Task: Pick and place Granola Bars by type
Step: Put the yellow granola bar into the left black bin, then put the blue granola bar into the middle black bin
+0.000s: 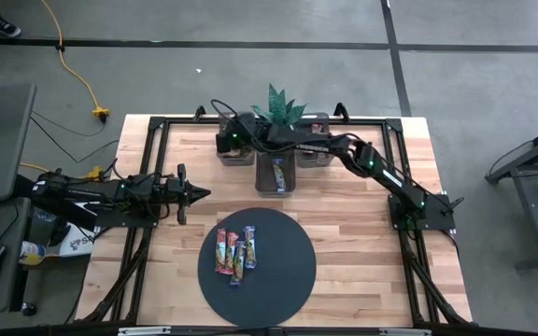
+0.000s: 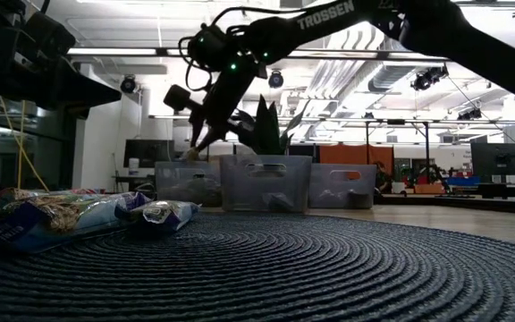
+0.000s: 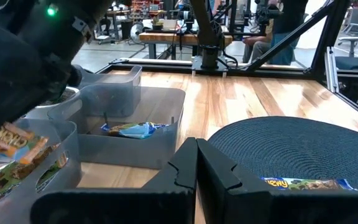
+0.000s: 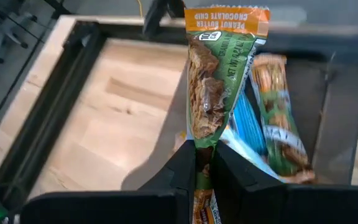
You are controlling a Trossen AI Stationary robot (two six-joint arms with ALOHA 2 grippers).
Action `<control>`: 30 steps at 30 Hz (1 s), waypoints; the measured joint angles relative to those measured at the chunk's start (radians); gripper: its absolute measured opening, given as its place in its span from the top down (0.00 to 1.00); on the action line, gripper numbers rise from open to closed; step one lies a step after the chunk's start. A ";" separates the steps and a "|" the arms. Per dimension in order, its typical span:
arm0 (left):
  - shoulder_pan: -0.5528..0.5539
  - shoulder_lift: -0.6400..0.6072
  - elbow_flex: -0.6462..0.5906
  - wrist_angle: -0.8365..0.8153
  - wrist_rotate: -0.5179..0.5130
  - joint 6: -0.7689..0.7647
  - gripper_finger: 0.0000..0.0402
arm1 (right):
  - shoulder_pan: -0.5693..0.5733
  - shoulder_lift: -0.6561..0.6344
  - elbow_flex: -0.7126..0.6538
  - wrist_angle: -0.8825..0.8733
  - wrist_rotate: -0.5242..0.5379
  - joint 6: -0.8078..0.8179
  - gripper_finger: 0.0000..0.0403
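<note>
My right gripper (image 4: 205,163) is shut on a green and orange granola bar (image 4: 215,81) over the far-left grey bin (image 1: 236,151), where blue and green bars (image 4: 272,118) lie. In the low view it stands just above that bin (image 2: 186,183). The middle bin (image 1: 276,175) holds a blue bar (image 3: 132,129). Four more bars (image 1: 235,254) lie flat on the dark round mat (image 1: 283,280). My left gripper (image 1: 197,194) is shut on nothing and waits left of the mat. My right gripper pinches the green and orange bar near one end (image 4: 202,144) between its two fingers, coming from above and pointing down. The wrapper's short tail (image 4: 201,211) shows behind the fingertips. The bar rises lengthwise from the fingers, its orange free end (image 4: 229,14) up toward the wrist camera.
A third grey bin (image 1: 312,151) stands to the right of the other two, with a green plant (image 1: 278,105) behind them. A black frame (image 1: 157,126) runs round the table's edges. Bare wood lies between mat and bins (image 1: 344,201).
</note>
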 joint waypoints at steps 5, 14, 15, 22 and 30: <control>0.000 0.000 0.000 0.001 0.000 0.000 1.00 | -0.004 0.016 -0.001 0.013 -0.022 0.003 0.93; 0.000 0.000 0.000 0.000 0.000 0.000 1.00 | -0.007 0.018 -0.001 0.024 -0.006 0.003 0.93; 0.000 0.000 0.000 0.000 0.000 0.000 1.00 | -0.008 0.018 -0.001 0.024 -0.011 0.003 0.93; 0.000 0.000 0.000 0.000 0.000 0.000 1.00 | -0.011 0.018 0.000 0.024 -0.028 0.003 0.87; 0.000 0.000 0.000 0.000 0.000 0.000 1.00 | -0.011 0.018 0.000 0.025 -0.033 0.003 0.76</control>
